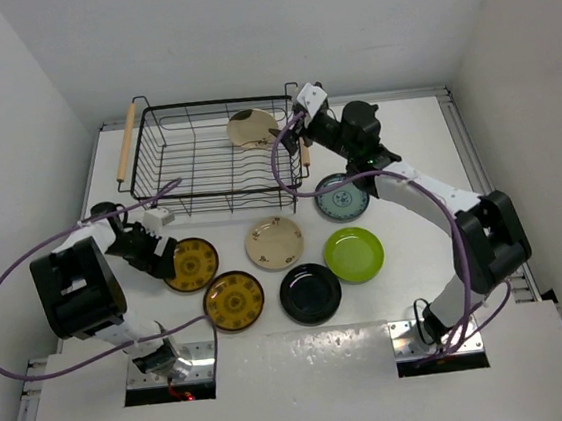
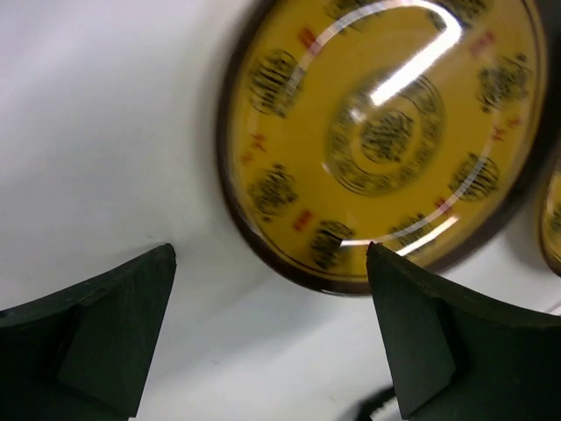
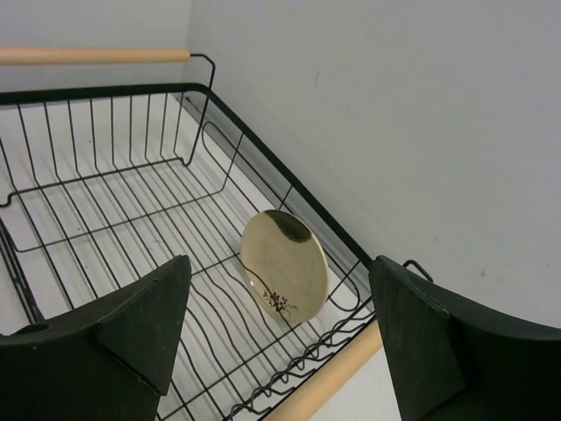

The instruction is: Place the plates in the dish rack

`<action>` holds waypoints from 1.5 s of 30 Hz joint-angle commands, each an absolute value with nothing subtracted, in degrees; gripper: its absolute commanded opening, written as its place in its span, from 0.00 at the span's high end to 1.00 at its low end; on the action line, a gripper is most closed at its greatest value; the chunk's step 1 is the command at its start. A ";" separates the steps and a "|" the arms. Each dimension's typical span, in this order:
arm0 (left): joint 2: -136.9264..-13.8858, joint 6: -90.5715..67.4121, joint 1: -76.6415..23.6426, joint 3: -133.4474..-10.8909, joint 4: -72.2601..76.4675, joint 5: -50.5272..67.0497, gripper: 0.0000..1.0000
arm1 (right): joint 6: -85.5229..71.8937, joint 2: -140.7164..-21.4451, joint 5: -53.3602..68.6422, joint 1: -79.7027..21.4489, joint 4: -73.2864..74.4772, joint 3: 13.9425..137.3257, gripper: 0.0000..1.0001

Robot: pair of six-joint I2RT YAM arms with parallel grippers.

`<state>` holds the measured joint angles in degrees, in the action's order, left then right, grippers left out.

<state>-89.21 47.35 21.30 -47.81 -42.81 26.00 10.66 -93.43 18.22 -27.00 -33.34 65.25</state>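
The black wire dish rack (image 1: 211,103) stands at the back left. A cream plate (image 1: 252,127) with a dark sprig leans on edge at its right end; it also shows in the right wrist view (image 3: 285,263). My right gripper (image 1: 292,127) is open and empty above that end (image 3: 276,263). On the table lie two mustard-brown plates (image 1: 190,263) (image 1: 234,300), a cream plate (image 1: 274,242), a black plate (image 1: 310,293), a lime green plate (image 1: 354,254) and a teal-grey plate (image 1: 342,196). My left gripper (image 1: 158,256) is open at the left rim of the upper mustard plate (image 2: 386,132), with nothing between its fingers.
The small white block (image 1: 158,218) by the rack's near left corner is part of my left gripper. Purple cables loop over the rack's front and beside the left arm. Walls close in the table at the back and both sides. The rack has wooden handles (image 1: 127,138) (image 3: 333,377).
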 commanded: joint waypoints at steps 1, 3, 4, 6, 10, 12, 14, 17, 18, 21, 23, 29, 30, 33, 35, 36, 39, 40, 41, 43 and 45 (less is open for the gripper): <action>-92.80 48.52 22.85 -46.14 -35.43 27.86 0.04 | 12.12 -87.81 17.58 -28.38 -34.20 64.25 0.19; -92.81 48.52 22.85 -45.44 -34.02 29.09 0.06 | 14.49 -87.19 15.65 -29.61 -32.88 63.90 0.21; -93.51 48.52 22.85 -44.83 -34.01 29.61 0.08 | 14.94 -86.23 15.21 -29.88 -32.18 63.72 0.21; -94.22 49.04 22.85 -44.82 -34.01 29.62 0.19 | 16.70 -85.26 13.10 -31.02 -31.12 63.55 0.22; -94.75 53.77 22.85 -44.30 -35.85 31.37 0.39 | 18.37 -84.12 11.69 -31.73 -30.15 62.58 0.22; -95.36 54.84 22.24 -43.68 -36.56 31.38 0.48 | 19.86 -83.59 10.90 -31.73 -29.01 62.58 0.23; -95.36 54.84 21.62 -43.68 -37.18 31.38 0.69 | 21.52 -83.15 10.20 -31.73 -28.57 62.14 0.23; -95.36 54.84 21.62 -43.68 -37.71 31.38 0.90 | 22.32 -82.18 9.14 -31.73 -28.65 60.82 0.23; -94.84 54.84 21.62 -43.68 -38.58 31.38 0.95 | 22.93 -82.18 8.71 -31.73 -28.74 60.56 0.23; -93.70 54.84 21.62 -44.21 -40.42 31.38 1.00 | 23.38 -81.48 8.26 -31.64 -29.09 58.89 0.23; -93.08 54.84 21.62 -44.91 -42.62 31.38 1.00 | 23.20 -80.95 8.35 -31.73 -29.88 57.32 0.24; -90.53 59.75 21.62 -48.52 -50.79 29.45 1.00 | 23.12 -78.93 8.35 -31.73 -31.03 54.06 0.24; -90.53 60.55 22.14 -49.21 -51.76 28.40 1.00 | 23.29 -78.49 8.35 -31.55 -31.20 53.79 0.24; -90.53 63.53 23.37 -50.36 -55.27 26.81 0.93 | 23.47 -77.26 8.18 -31.55 -31.03 52.21 0.24; -92.54 65.82 23.90 -51.67 -59.04 26.28 0.66 | 23.73 -76.21 8.17 -31.55 -31.03 50.81 0.23; -93.85 66.53 23.91 -52.20 -60.45 26.28 0.65 | 23.73 -75.77 8.00 -31.55 -31.03 50.28 0.23; -100.36 66.53 24.43 -53.88 -63.72 26.81 0.54 | 23.73 -74.28 7.91 -31.73 -30.76 48.61 0.23; -101.50 66.53 24.43 -53.88 -63.72 26.81 0.52 | 23.82 -73.66 7.74 -31.73 -30.67 48.34 0.23; -101.51 66.53 24.96 -53.88 -62.59 26.81 0.52 | 23.99 -73.30 7.39 -31.55 -30.41 48.17 0.22; -100.91 67.06 24.96 -52.04 -60.57 26.28 0.52 | 24.34 -71.90 7.12 -31.73 -29.62 47.46 0.22; -100.20 67.06 24.96 -50.11 -57.67 24.88 0.52 | 25.22 -70.93 6.59 -31.81 -28.66 47.11 0.21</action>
<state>-99.96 63.77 24.36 -53.23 -61.82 27.57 24.05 -73.60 7.57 -31.64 -27.86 47.37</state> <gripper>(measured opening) 0.472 0.789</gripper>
